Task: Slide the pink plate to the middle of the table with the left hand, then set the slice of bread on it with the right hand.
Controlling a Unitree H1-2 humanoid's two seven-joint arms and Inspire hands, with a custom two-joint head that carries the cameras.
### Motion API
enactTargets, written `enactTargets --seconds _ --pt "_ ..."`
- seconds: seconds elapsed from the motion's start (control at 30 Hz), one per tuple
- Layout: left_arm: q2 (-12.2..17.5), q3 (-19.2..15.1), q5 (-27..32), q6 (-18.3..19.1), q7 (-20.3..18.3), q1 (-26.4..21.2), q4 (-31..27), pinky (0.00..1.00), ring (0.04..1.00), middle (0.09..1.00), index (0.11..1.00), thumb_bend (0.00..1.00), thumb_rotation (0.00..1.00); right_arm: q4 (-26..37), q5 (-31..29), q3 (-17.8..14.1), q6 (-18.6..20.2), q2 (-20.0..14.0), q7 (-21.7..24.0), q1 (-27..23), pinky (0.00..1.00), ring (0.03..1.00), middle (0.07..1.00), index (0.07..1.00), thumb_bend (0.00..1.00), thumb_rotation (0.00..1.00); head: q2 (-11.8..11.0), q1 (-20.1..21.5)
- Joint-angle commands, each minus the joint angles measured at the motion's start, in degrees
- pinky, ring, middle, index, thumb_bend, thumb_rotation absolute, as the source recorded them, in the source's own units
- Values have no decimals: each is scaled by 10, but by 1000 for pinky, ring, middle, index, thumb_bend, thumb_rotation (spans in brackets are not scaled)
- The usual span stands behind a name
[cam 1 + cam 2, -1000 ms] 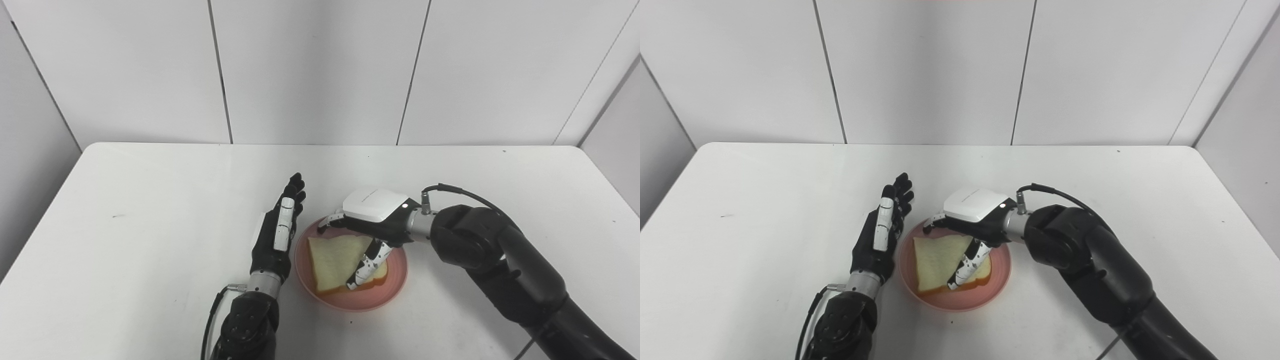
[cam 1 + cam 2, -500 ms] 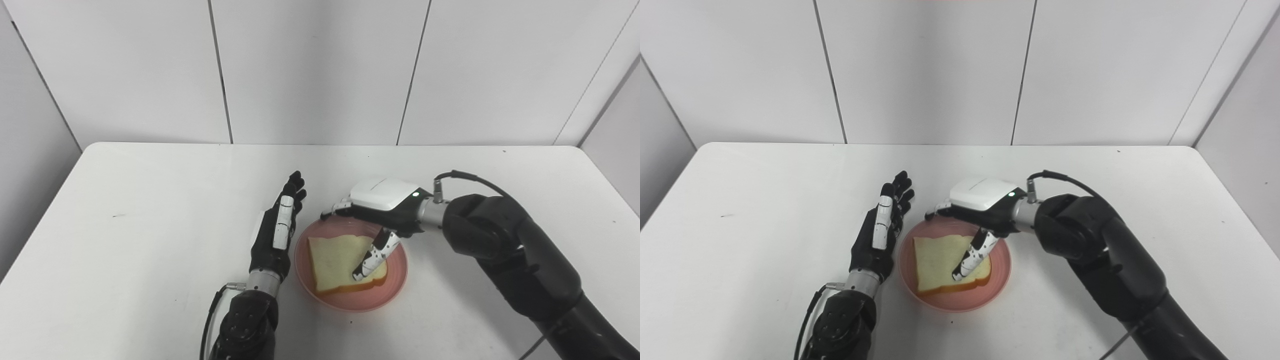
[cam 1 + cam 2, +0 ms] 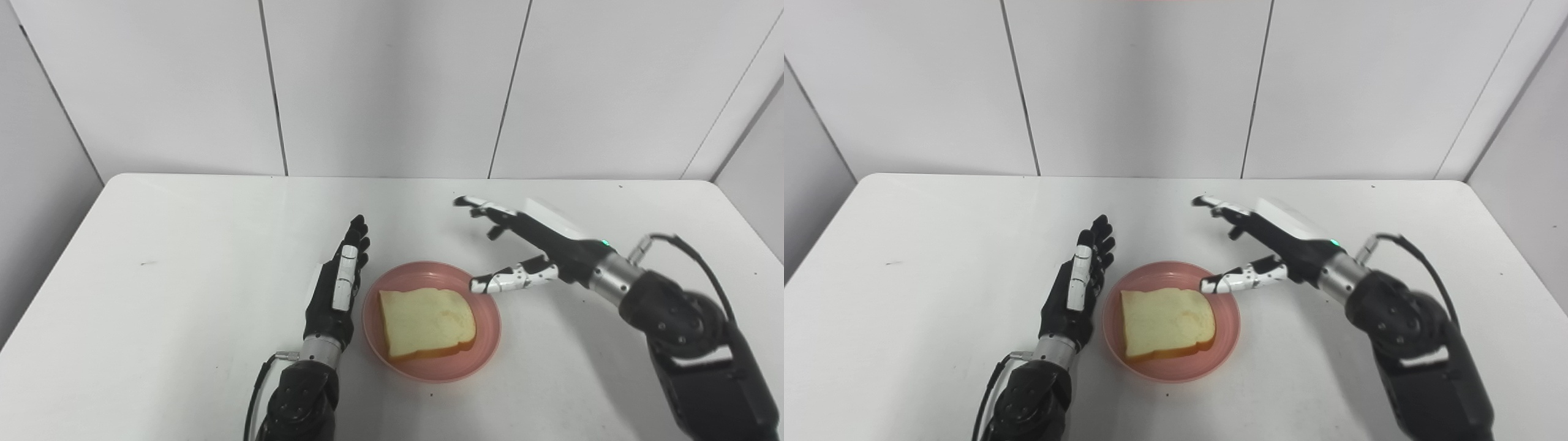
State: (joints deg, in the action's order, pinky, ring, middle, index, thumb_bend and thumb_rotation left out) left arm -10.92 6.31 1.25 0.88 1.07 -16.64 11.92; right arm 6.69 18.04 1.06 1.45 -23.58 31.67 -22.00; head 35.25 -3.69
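Note:
A pink plate [image 3: 484, 349] lies near the middle of the white table [image 3: 184, 245], and a slice of bread [image 3: 427, 321] rests flat on it. My left hand [image 3: 335, 288] stands on edge just left of the plate's rim, open, fingers straight and pointing away. My right hand [image 3: 527, 248] hovers above and to the right of the plate, open with fingers spread and nothing in it. Its thumb reaches over the plate's far right rim without touching the bread.
The table's far edge meets a white panelled wall [image 3: 392, 86]. Its left and right edges run along grey side walls. A black cable [image 3: 686, 251] loops from my right wrist.
My right hand has let go of the bread, lifted off the plate and swung back to the right, fingers spreading. The bread stays on the plate. My left hand has barely moved.

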Motion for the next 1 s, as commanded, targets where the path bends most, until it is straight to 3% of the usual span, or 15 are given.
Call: enactTargets --seconds 0.0,0.13,0.27,0.43,0.97 --pt "1 -3 7 -27 -9 -8 -8 1000 994 992 941 741 1000 -1 -36 -18 -25 26 -54 -2 794 923 982 981 767 783 0 -1" --pt "3 -9 11 -39 -15 -6 -3 1000 1000 998 947 732 1000 -13 -85 -33 -32 71 -100 28 863 946 993 1000 735 900 -6 3" --pt "7 -15 18 -38 -25 -3 -4 1000 1000 1000 954 733 1000 -30 -166 -44 -39 103 -109 41 927 988 1000 1000 679 882 -11 12" --pt "11 -19 28 -40 -34 -1 -6 1000 1000 1000 965 733 1000 -33 -208 -54 -34 134 -140 48 984 1000 1000 1000 689 907 -13 19" --pt "17 -19 39 -37 -40 4 -16 1000 1000 1000 975 710 1000 -53 -208 -63 -66 170 -238 53 1000 1000 1000 1000 692 961 -12 29"
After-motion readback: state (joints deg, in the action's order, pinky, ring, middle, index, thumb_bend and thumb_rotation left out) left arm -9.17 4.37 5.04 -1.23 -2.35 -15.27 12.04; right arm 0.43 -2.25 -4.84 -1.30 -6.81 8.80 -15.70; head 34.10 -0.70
